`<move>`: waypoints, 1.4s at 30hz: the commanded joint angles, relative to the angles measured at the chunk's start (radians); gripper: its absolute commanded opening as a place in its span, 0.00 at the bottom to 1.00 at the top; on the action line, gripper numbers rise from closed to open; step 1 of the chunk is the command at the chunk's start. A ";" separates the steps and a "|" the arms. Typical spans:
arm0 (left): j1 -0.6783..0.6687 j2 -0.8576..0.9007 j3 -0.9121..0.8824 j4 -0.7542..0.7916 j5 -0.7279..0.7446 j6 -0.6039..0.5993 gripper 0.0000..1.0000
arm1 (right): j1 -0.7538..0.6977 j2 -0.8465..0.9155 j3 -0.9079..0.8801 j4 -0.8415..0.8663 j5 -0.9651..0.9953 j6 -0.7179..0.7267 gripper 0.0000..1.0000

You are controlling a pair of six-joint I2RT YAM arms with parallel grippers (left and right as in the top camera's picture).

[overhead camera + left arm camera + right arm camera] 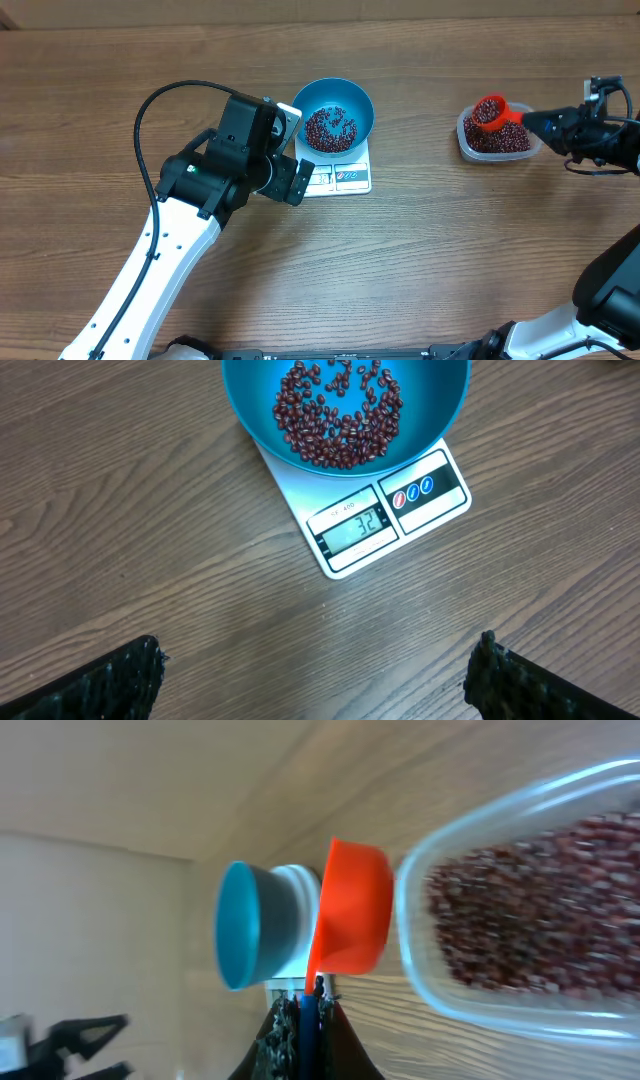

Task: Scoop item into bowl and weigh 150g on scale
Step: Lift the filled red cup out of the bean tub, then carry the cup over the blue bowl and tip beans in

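The blue bowl [362,108] stands on the white scale [350,180] with a low layer of dark red beans [330,128] in it. In the left wrist view the bowl [440,400], its beans [340,415] and the scale [420,485] lie ahead, and the display reads 32. My left gripper [292,148] [318,660] is open just left of the scale, with nothing between its fingers. My right gripper [530,120] [305,1010] is shut on the handle of a red scoop [489,112] [355,905], which hangs over the left end of the bean tub.
A clear plastic tub [462,140] [420,960] full of beans [505,140] sits at the right of the wooden table [420,270]. The left arm [170,250] reaches in from the lower left.
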 commanded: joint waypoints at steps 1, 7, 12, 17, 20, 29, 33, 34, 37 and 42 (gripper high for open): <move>-0.003 0.008 0.013 0.002 -0.003 0.019 0.99 | 0.004 -0.002 -0.005 0.005 -0.125 0.000 0.04; -0.003 0.008 0.014 0.001 -0.003 0.019 0.99 | 0.066 -0.002 -0.005 0.003 -0.177 -0.001 0.04; -0.003 0.008 0.013 0.002 -0.003 0.019 0.99 | 0.153 -0.002 -0.004 0.017 -0.188 0.000 0.04; -0.003 0.008 0.013 0.002 -0.003 0.019 1.00 | 0.249 -0.002 -0.003 0.037 -0.217 0.001 0.04; -0.003 0.008 0.013 0.002 -0.003 0.019 1.00 | 0.307 -0.002 -0.003 0.083 -0.251 0.032 0.04; -0.003 0.008 0.014 0.001 -0.003 0.019 0.99 | 0.478 -0.002 -0.003 0.305 -0.182 0.196 0.04; -0.003 0.008 0.013 0.002 -0.003 0.019 0.99 | 0.551 -0.002 -0.003 0.394 -0.077 0.212 0.04; -0.003 0.008 0.014 0.002 -0.003 0.019 1.00 | 0.559 -0.002 -0.003 0.402 -0.062 0.212 0.04; -0.003 0.008 0.014 0.001 -0.003 0.019 0.99 | 0.586 -0.002 -0.003 0.428 0.004 0.204 0.04; -0.001 0.008 0.014 0.001 -0.003 0.019 1.00 | 0.609 -0.002 -0.003 0.445 0.021 0.146 0.04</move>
